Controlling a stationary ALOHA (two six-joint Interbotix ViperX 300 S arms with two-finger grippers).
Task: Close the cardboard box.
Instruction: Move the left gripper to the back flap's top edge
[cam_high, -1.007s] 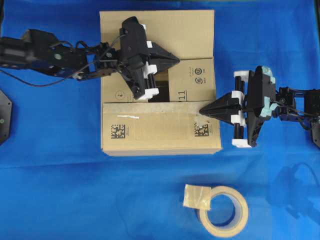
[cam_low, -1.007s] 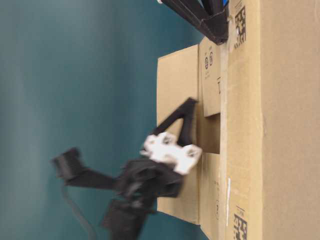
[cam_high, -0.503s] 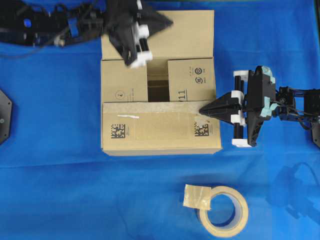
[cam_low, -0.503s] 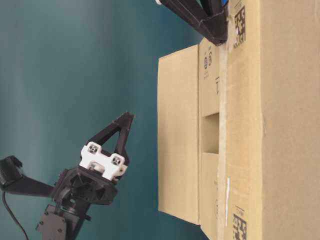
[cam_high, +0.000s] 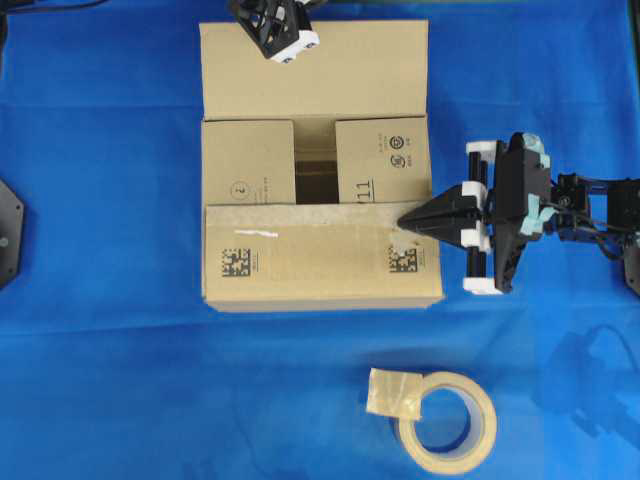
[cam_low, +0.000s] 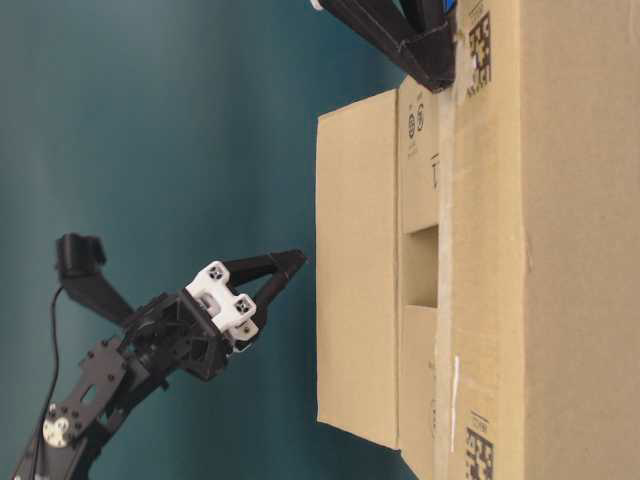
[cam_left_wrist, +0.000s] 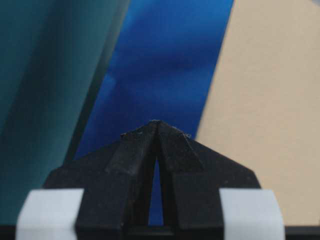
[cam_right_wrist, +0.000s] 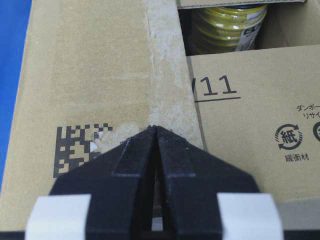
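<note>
The cardboard box (cam_high: 320, 250) sits mid-table. Its near flap, with two data-matrix codes, is folded down. Both side flaps (cam_high: 248, 165) lie inward with a gap between them. The far flap (cam_high: 315, 70) still stands open. My right gripper (cam_high: 405, 220) is shut, its tips (cam_right_wrist: 154, 128) resting on the old tape strip at the near flap's right end. Shut and holding nothing, my left gripper (cam_low: 292, 262) hangs behind the far flap (cam_low: 355, 270), a short gap from its outer face; cardboard (cam_left_wrist: 270, 100) shows just right of its tips (cam_left_wrist: 155, 122).
A roll of masking tape (cam_high: 447, 420) lies on the blue cloth (cam_high: 120, 380) in front of the box. A yellow roll (cam_right_wrist: 227, 22) shows inside the box through the gap. A black mount (cam_high: 8, 230) sits at the left edge.
My left gripper has lifted away from the box's right side flap and swung back behind the far flap. The right gripper and the box have not moved.
</note>
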